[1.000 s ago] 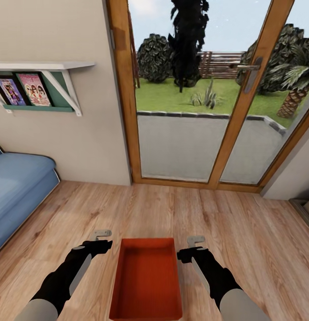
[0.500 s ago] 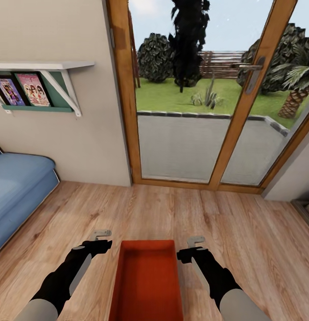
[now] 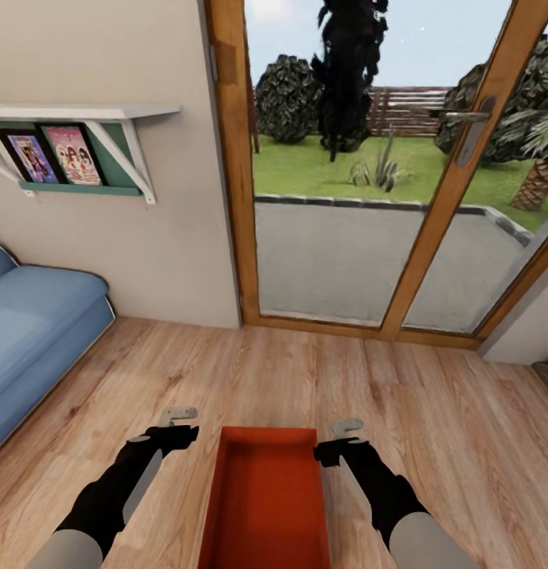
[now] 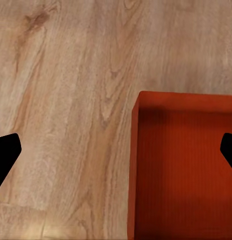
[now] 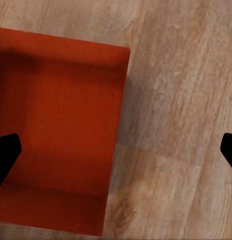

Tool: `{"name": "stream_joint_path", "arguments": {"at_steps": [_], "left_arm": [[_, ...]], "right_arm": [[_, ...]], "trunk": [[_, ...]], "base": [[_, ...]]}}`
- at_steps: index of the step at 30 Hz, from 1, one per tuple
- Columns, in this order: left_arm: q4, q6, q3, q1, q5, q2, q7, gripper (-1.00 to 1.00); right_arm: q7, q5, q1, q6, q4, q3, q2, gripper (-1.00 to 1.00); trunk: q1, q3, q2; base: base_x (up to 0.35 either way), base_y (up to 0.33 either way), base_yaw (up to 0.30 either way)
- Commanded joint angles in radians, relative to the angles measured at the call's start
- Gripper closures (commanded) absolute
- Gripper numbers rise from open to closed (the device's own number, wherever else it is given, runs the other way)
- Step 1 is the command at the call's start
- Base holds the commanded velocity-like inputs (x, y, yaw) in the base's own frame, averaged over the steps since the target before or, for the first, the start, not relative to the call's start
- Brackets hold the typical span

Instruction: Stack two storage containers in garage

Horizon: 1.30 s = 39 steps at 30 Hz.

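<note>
One orange-red storage container (image 3: 266,498) lies open side up on the light wood plank floor (image 3: 305,371) of the living room, right in front of me between both arms. My left gripper (image 3: 179,414) hovers just beside its left wall and my right gripper (image 3: 347,427) just beside its right wall. In the left wrist view the container (image 4: 186,170) sits partly under the left gripper (image 4: 118,150), whose fingertips stand wide apart. The right wrist view shows the container (image 5: 55,130) below the open right gripper (image 5: 118,150). Neither gripper holds anything.
A blue sofa (image 3: 37,332) stands at the left. Above it hangs a wall shelf (image 3: 84,114) with pictures. Wood-framed glass doors (image 3: 432,197) close off the garden ahead. A dark ledge (image 3: 546,373) shows at the right edge.
The whole picture has shifted: the doors and sofa sit further right and the container lower, so the camera moved. Both arms keep their pose beside the container.
</note>
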Motion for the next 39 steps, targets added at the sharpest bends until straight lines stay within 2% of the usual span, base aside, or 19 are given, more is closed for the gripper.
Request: {"name": "stream_joint_path", "arguments": {"at_steps": [1,28,39], "left_arm": [[-0.001,0.004,-0.005,-0.001,0.01,0.001,0.008,-1.0],[-0.002,-0.001,-0.016,-0.001,0.011,0.001,0.007,-1.0],[-0.004,-0.001,-0.017,0.0,0.01,0.001,0.007,-1.0]], "right_arm": [[-0.005,0.0,0.0,0.006,-0.002,0.003,0.0,-1.0],[-0.004,0.001,0.0,0.006,-0.002,0.003,-0.002,-1.0],[-0.006,-0.004,0.001,0.006,0.005,0.004,0.0,-1.0]], "trunk": [[0.0,-0.001,0.0],[0.0,-0.003,0.0],[0.0,-0.003,0.0]], "base": [[0.188,0.0,0.141],[0.12,0.0,0.029],[0.028,0.0,0.0]]}}
